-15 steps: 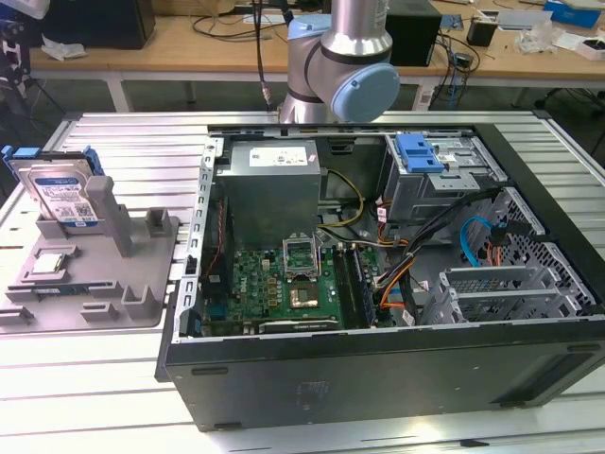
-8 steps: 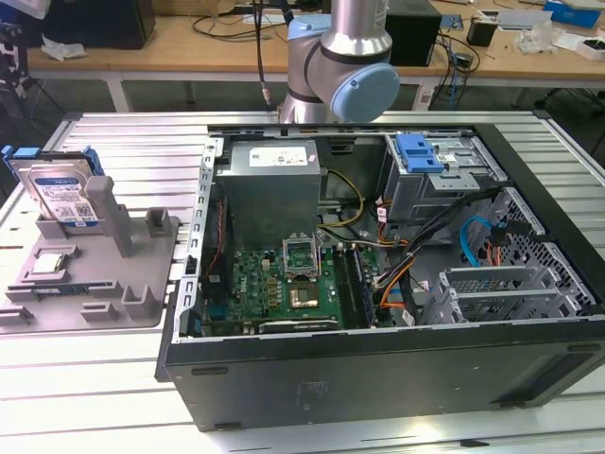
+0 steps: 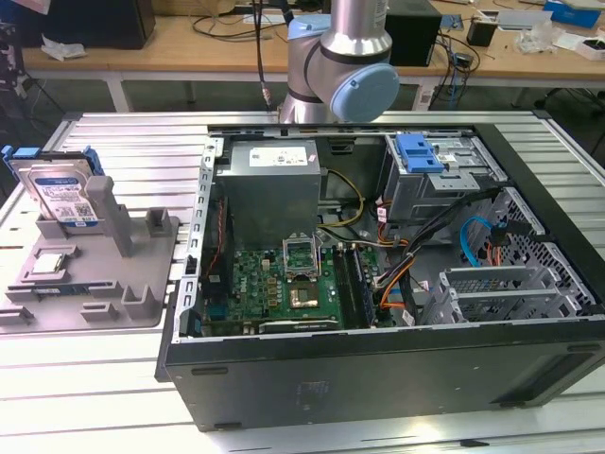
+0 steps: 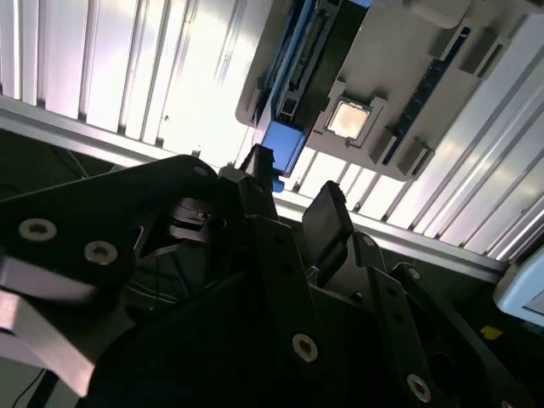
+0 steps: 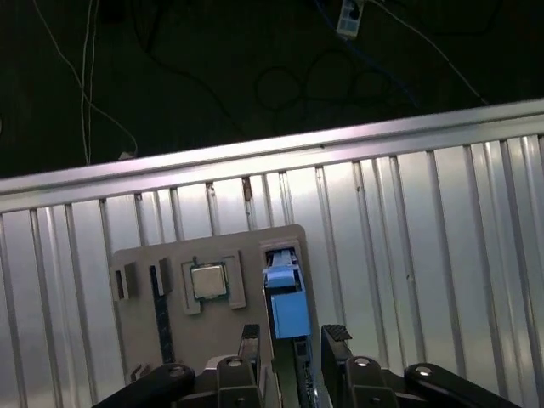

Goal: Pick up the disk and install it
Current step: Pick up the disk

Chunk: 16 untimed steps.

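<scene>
Disk (image 3: 61, 194) upright in grey holder (image 3: 104, 284); pincer (image 5: 293, 334) apart, still clear of its blue frame. Likely rigid, fairly heavy, shock-sensitive: grip the frame edges.

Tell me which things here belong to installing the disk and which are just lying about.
Job: disk, standing in the holder; open pincer lined up over it; case, likely its destination.
Lying about: chip on the holder; cables on the bench.
</scene>
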Available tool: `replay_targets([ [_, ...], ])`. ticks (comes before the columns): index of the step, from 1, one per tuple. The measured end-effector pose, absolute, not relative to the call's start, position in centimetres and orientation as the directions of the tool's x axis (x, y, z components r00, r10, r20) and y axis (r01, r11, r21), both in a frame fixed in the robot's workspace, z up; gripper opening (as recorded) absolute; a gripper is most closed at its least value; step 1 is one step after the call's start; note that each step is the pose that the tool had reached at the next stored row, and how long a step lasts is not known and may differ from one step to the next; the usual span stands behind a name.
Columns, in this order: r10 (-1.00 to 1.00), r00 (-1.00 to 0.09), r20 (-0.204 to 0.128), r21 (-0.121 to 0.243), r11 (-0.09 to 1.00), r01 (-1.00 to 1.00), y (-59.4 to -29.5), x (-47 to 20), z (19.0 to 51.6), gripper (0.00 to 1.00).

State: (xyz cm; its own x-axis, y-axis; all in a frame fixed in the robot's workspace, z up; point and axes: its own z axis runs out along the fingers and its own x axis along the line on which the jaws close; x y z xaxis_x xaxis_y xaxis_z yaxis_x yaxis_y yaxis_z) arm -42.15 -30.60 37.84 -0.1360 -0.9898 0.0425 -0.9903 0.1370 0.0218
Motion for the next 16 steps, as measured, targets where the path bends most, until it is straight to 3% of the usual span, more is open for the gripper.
replay_targets([
  [16, -0.993, -0.112, 0.043, 0.022, 0.113, -0.993, -30.29, -42.15, 37.06, 0.42],
])
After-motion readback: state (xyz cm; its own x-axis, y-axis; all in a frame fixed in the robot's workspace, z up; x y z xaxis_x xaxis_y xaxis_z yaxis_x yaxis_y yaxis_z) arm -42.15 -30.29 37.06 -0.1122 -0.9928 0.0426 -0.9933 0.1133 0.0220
